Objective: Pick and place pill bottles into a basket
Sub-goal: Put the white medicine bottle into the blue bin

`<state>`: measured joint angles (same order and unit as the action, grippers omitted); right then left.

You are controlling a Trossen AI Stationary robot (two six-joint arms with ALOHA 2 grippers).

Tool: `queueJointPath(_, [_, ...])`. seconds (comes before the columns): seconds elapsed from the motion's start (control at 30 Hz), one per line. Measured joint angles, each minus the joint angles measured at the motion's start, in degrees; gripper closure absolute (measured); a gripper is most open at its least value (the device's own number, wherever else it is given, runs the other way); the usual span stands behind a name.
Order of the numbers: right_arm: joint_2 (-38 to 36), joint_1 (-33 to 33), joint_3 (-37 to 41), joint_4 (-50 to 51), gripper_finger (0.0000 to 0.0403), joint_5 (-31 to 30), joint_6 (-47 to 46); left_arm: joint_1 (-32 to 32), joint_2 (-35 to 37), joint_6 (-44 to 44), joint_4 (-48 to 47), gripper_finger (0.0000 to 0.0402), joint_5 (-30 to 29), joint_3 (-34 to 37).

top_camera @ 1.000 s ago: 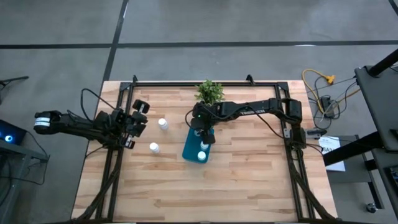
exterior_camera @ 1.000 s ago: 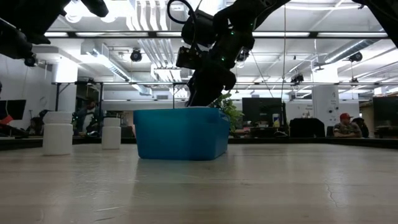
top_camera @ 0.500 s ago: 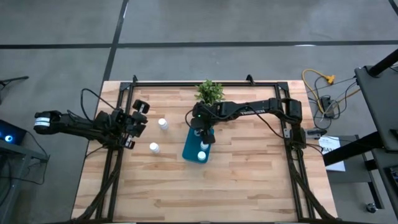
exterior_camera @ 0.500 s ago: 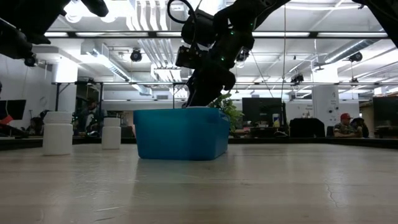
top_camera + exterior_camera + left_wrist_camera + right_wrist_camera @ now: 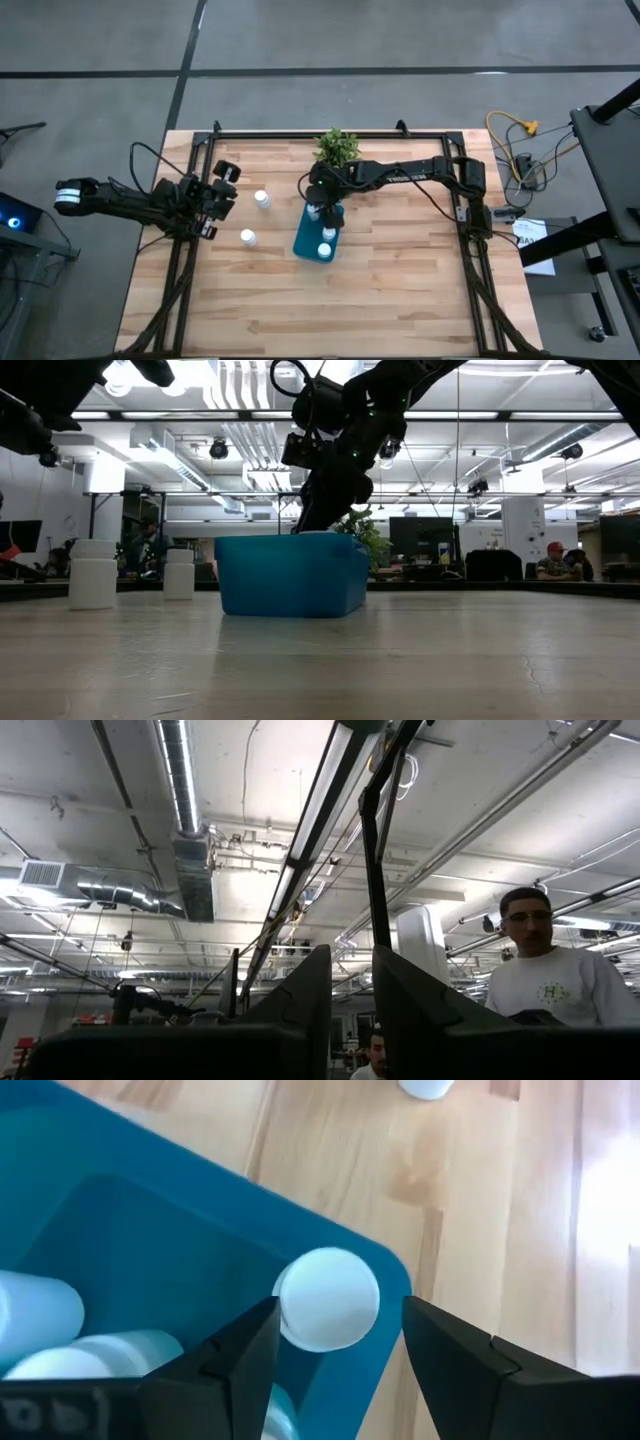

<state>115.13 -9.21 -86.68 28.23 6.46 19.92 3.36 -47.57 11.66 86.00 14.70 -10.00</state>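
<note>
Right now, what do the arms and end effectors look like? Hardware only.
Both arms are dark, near-black jointed links with black cables looping alongside. The left arm ends outboard in a white band with a blocky black end effector. The right arm carries small pale lettering on its forearm. The right end effector has two dark, wedge-shaped matte fingers.

The wooden table [image 5: 400,280] bears the basket [image 5: 308,240], 2 pill bottles [image 5: 262,199] and a plant [image 5: 338,147].
</note>
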Motion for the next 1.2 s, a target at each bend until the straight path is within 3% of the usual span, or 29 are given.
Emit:
queueJointPath(0.13, [-0.4,0.1,-1.7,0.3,0.0202,0.4,0.0,0.0,0.0,0.0,0.0,0.0342,0.1,0.0])
queueJointPath(0.4, [-3.7,0.2,-3.8,-0.1,0.0207,7.8,-0.8,0.0,1.1,-0.1,0.0,0.0342,1.3,0.9])
queueJointPath(0.7, [-12.7,0.2,0.4,-6.5,0.0242,15.9,-3.6,0.2,7.0,-1.6,-2.2,0.0342,1.3,4.8])
queueJointPath(1.0, [-22.6,0.2,12.4,-18.6,0.0286,17.0,-5.1,0.3,14.6,-2.2,-17.4,0.0342,1.2,5.2])
queueJointPath(1.2, [-30.6,0.1,26.3,-35.5,0.0327,18.7,-7.8,0.3,19.0,-4.2,-24.9,0.0342,0.6,5.3])
